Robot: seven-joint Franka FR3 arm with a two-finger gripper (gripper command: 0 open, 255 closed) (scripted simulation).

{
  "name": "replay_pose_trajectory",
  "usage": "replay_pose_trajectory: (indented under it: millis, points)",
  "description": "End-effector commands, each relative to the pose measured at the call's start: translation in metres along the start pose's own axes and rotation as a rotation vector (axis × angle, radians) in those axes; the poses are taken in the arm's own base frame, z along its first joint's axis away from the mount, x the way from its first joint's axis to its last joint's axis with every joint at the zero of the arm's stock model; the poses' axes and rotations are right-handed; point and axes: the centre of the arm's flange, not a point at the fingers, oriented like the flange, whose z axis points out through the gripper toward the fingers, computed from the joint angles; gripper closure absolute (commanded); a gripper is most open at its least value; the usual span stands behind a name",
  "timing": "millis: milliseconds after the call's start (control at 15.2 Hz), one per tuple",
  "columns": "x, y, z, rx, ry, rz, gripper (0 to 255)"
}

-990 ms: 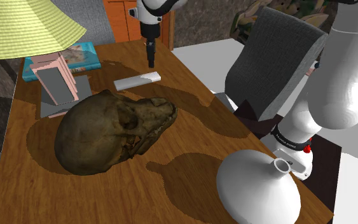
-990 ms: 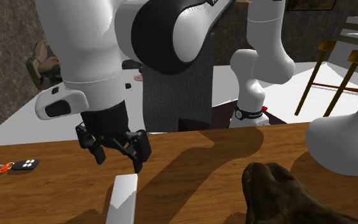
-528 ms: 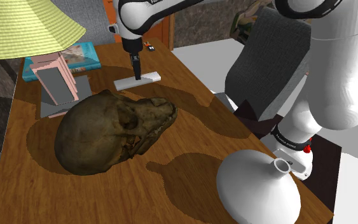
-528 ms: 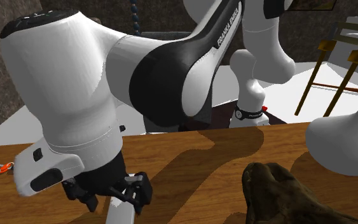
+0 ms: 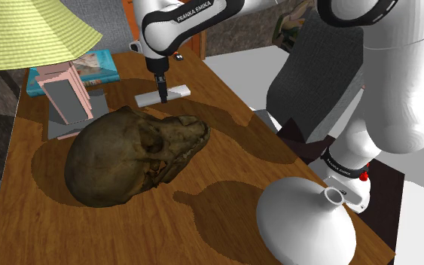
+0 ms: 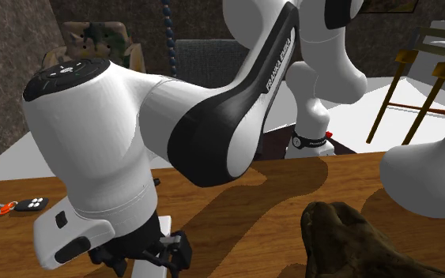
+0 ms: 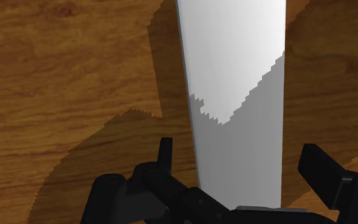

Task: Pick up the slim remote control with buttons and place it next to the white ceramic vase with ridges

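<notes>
The remote (image 5: 174, 92) is a slim plain white slab, with no buttons drawn, lying flat on the wooden table (image 5: 233, 143) at the far end. My gripper (image 5: 160, 93) has come straight down over its middle. In the wrist view the remote (image 7: 234, 76) runs between the fingers (image 7: 165, 159), which stand apart on either side without touching it; the gripper (image 7: 234, 162) is open. The white vase (image 5: 306, 222) is wide-bodied with a narrow neck, drawn smooth, and stands at the table's near end. From the second exterior view the gripper (image 6: 153, 254) is low at the table and the vase (image 6: 430, 178) stands at the right.
A large dark brown skull-like object (image 5: 135, 154) lies between the remote and the vase. A lamp with a yellow-green shade (image 5: 29, 30) and a stack of books (image 5: 89, 68) stand at the far left. A key fob (image 6: 27, 204) lies on the table. A grey chair (image 5: 330, 71) stands beside the table.
The arm has swung toward the shoulder view's left and lowered. The gripper went from hovering beyond the remote to straddling it at table level. The fingers stayed open.
</notes>
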Motion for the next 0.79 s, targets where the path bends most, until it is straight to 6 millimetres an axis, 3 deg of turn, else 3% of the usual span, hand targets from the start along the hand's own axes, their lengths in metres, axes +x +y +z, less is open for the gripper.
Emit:
replay_pose_trajectory:
  millis: [0, 330, 396, 726]
  points:
    - [0.0005, -0.0002, 0.0015, 0.0, 0.001, 0.0, 0]
    - [0.0005, -0.0002, 0.0015, 0.0, 0.0, 0.0, 0]
    - [0.0005, -0.0002, 0.0015, 0.0, 0.0, 0.0, 255]
    - [0.0004, -0.0001, 0.0015, 0.0, 0.001, 0.0, 255]
